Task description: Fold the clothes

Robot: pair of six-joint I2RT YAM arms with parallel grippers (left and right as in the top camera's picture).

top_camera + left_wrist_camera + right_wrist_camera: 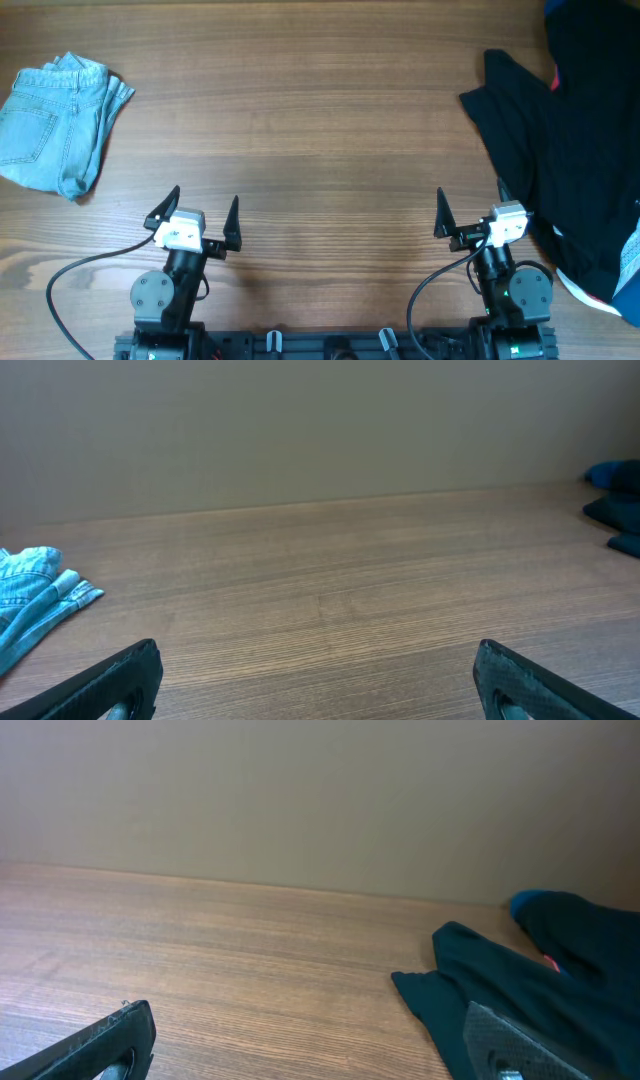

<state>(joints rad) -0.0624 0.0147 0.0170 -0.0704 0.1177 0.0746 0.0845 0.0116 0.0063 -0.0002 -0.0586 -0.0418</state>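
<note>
The pale light-blue denim clothes (pixel 58 122) lie folded into a compact bundle at the far left of the wooden table, a patch pocket facing up. Their edge also shows at the left of the left wrist view (pixel 35 595). My left gripper (pixel 204 212) is open and empty near the front edge, well to the right of the denim; its fingers (pixel 318 678) stand wide apart over bare wood. My right gripper (pixel 470 208) is open and empty near the front right; its fingers (pixel 310 1040) also stand wide apart.
A large black fabric garment (pixel 560 140) covers the right side of the table, with a bit of pink and blue at its edges. It lies right beside my right gripper's right finger and shows in the right wrist view (pixel 520 980).
</note>
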